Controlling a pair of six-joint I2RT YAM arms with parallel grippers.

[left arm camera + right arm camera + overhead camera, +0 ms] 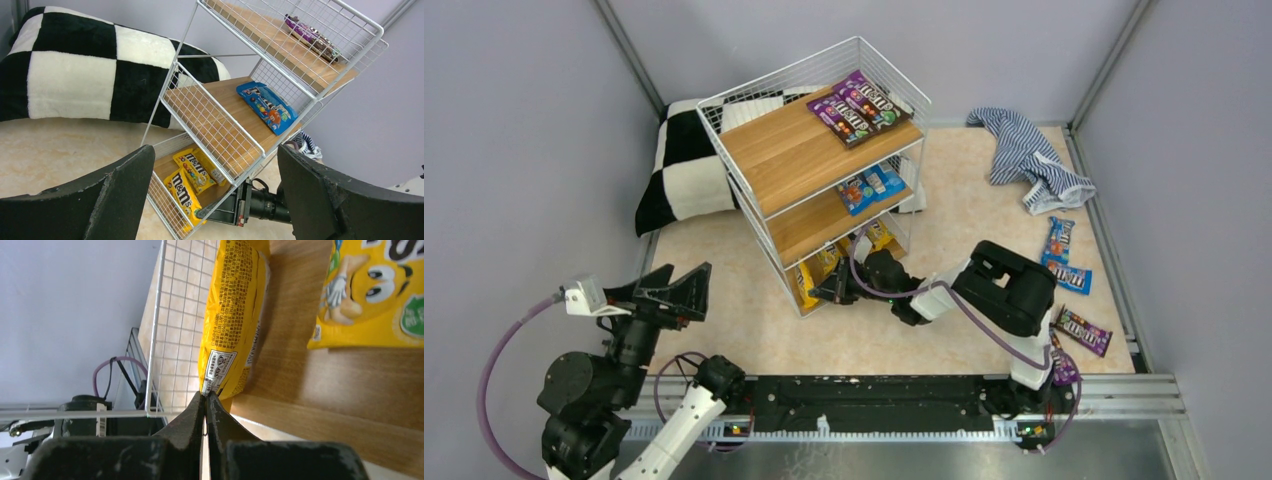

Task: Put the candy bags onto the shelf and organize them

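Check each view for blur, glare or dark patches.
Top view: even soft light, sharp throughout, no harsh shadows around the shelf. Left wrist view: shelf crisp, the open left hand dark with little detail. Right wrist view: print on the yellow bag sharp, right hand underexposed.

- Walls (524, 150): plain grey-lilac panels at 9, 12 and 3 o'clock, evenly lit.
- Work surface (724, 320): beige, mottled.
- Checkered cushion (686, 170): black and white, at 10 o'clock, against the wall.
- Striped cloth (1024, 155): blue-white, crumpled, at 2 o'clock.
- Metal rail (1124, 392): along the 6 o'clock edge.
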